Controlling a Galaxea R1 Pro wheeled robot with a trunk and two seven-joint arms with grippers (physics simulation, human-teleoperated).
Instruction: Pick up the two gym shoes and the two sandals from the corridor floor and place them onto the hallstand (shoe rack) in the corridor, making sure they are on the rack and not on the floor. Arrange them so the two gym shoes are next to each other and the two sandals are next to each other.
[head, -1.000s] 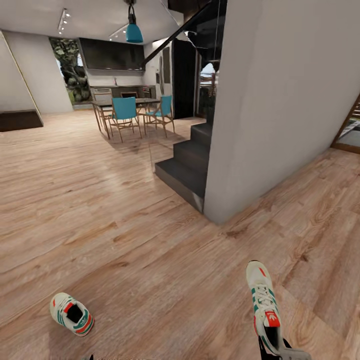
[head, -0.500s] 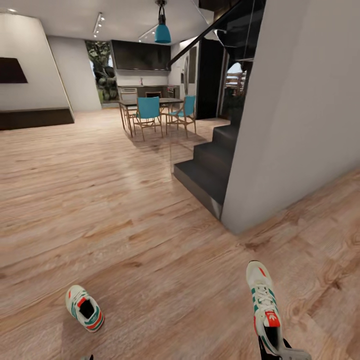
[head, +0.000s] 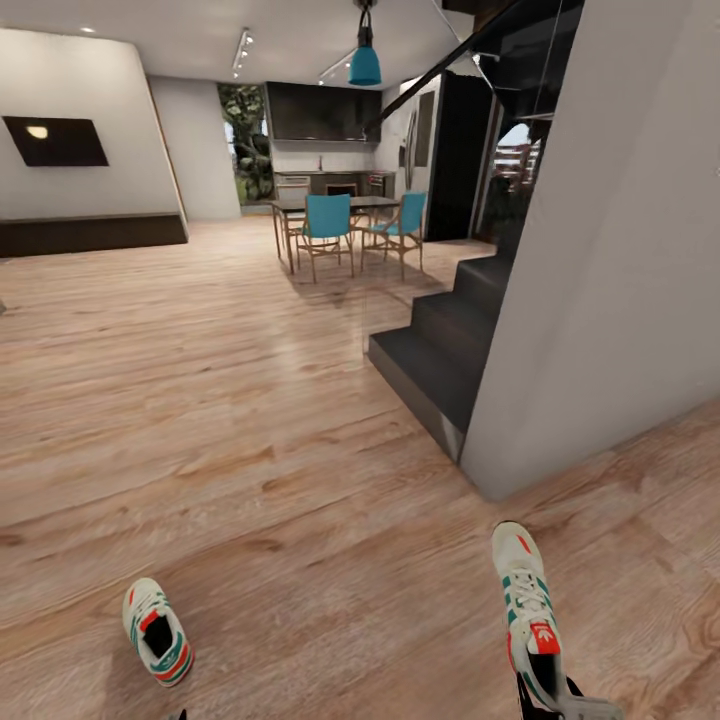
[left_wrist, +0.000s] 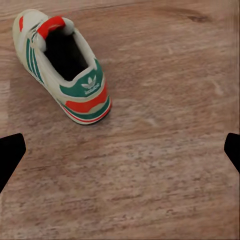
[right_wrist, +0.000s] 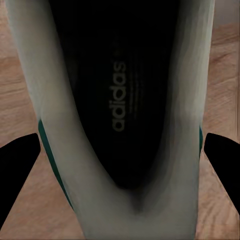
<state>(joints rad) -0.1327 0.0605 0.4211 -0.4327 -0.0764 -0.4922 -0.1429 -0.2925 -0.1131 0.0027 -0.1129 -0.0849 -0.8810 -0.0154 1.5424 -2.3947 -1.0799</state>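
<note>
One white gym shoe (head: 158, 632) with green stripes and a red-orange heel lies on the wood-plank corridor floor (head: 250, 450) at the lower left of the head view. In the left wrist view the same gym shoe (left_wrist: 62, 62) rests on the planks beyond my left gripper (left_wrist: 120, 150), which is open, its fingertips (left_wrist: 10, 155) apart with bare floor between them. The other gym shoe (head: 528, 615) hangs above the floor with my right gripper (head: 545, 700) shut on its heel end. Its dark inside (right_wrist: 117, 100) sits between the right gripper (right_wrist: 120, 160) fingers. Sandals and hallstand are out of view.
A grey wall corner (head: 620, 250) stands close on the right, with dark stairs (head: 440, 360) beside it. Further back are a dining table with teal chairs (head: 345, 225) and a low dark bench (head: 90, 235) along the left wall. Open plank floor stretches ahead and left.
The camera has turned left, so wall, stairs and dining set slid right in the picture. The held gym shoe kept its place in my right gripper. The floor shoe has not visibly moved.
</note>
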